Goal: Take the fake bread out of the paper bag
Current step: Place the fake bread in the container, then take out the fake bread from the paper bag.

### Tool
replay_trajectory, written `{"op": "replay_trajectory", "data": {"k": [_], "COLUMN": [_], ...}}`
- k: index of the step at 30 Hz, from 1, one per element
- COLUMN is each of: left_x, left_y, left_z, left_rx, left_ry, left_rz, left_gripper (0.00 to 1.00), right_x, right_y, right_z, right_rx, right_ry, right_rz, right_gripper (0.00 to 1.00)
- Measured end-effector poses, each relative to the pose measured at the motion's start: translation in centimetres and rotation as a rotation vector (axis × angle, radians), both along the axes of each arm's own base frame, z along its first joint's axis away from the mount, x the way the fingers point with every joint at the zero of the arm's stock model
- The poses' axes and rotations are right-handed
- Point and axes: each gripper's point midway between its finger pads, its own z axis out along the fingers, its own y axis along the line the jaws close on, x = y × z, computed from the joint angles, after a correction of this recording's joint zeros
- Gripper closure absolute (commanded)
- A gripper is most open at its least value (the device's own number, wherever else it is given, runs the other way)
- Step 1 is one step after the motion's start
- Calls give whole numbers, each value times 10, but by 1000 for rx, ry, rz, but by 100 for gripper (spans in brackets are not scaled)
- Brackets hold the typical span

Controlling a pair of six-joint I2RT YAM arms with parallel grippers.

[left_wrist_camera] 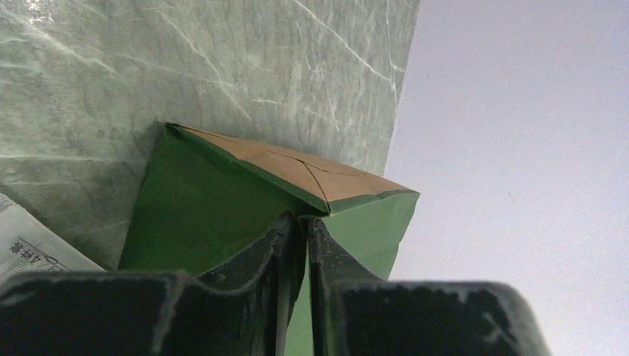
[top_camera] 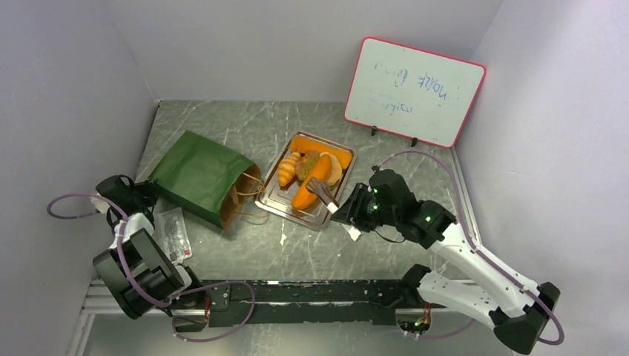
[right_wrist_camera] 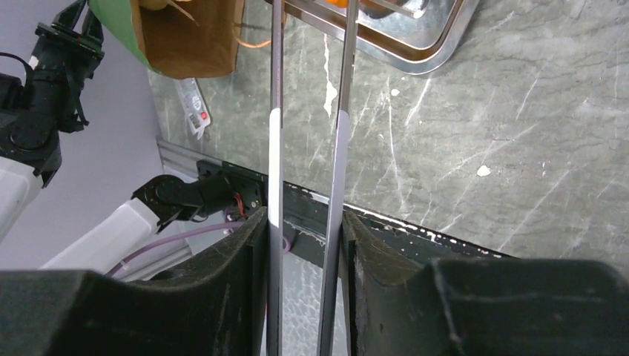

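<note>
- The left gripper (left_wrist_camera: pixel 298 222) is pressed together on the folded bottom edge of the paper bag (top_camera: pixel 199 174), which lies on its side with its mouth turned toward the tray (top_camera: pixel 291 214).
- Fake bread (top_camera: pixel 289 169) is heaped in the tray, so removal is judged largely done.
- The tongs (top_camera: pixel 323 193) are clamped in the right gripper (top_camera: pixel 347 213), tips over the tray.
- The pinch is shown best by the left wrist view. The bag's brown interior is shown by the right wrist and top external views, and any remaining contents cannot be told.

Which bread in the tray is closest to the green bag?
The striped croissant-shaped bread, at the edge of the tray facing the paper bag. The other pieces are smooth orange, pale or speckled and lie farther right.
</note>
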Motion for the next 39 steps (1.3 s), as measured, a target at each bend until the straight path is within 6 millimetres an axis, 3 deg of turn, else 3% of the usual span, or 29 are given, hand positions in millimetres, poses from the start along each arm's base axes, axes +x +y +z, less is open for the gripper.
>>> {"op": "replay_trajectory", "data": {"k": [6, 17, 28, 39], "left_x": [2, 7, 8, 13], "left_y": [-1, -5, -5, 8], "left_z": [-1, 1, 2, 17], "left_rx": [-6, -16, -26, -2], "left_ry": [-7, -29, -44, -64], "left_rz": [-12, -46, -66, -81], "left_gripper": [93, 93, 93, 93], "right_x": [-1, -20, -8, -7], "right_y": [11, 75, 122, 146], "right_z": [0, -22, -31, -54], "right_rx": [0, 2, 86, 127], "right_ry": [-1, 11, -7, 23], "right_rz": [36, 224, 285, 345], "right_gripper": [66, 67, 67, 68]}}
